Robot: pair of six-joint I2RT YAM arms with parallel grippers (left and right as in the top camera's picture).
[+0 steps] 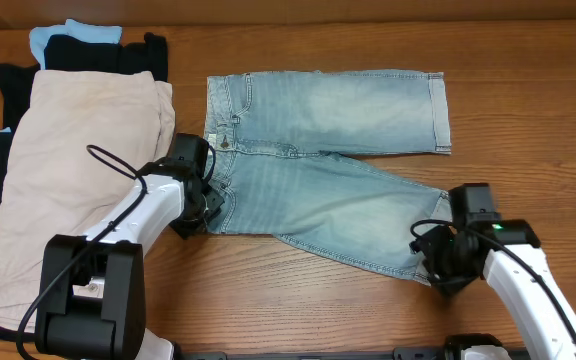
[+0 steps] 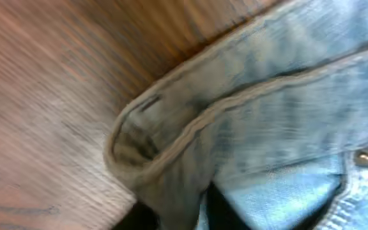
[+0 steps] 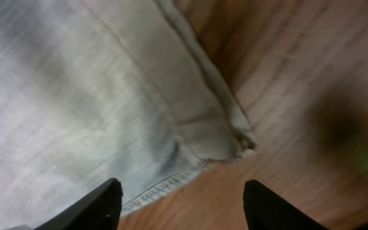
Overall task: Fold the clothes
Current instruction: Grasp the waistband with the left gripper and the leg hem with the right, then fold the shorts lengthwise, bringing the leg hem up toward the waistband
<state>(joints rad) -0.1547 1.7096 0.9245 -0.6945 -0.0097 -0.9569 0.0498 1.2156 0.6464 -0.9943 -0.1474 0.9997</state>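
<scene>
Table [image 1: 528, 60], bearing one pair of denim shorts [image 1: 328, 150] laid flat, long axis left to right: waistband [image 1: 214, 110] end at my left gripper [image 1: 216, 205], clamped on its near corner; near leg's cuff [image 3: 203, 96] just ahead of my right gripper [image 3: 183, 204], jaws apart, holding nothing.

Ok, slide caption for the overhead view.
Left end effector at the waistband of the denim shorts, right end effector at a leg hem.
</scene>
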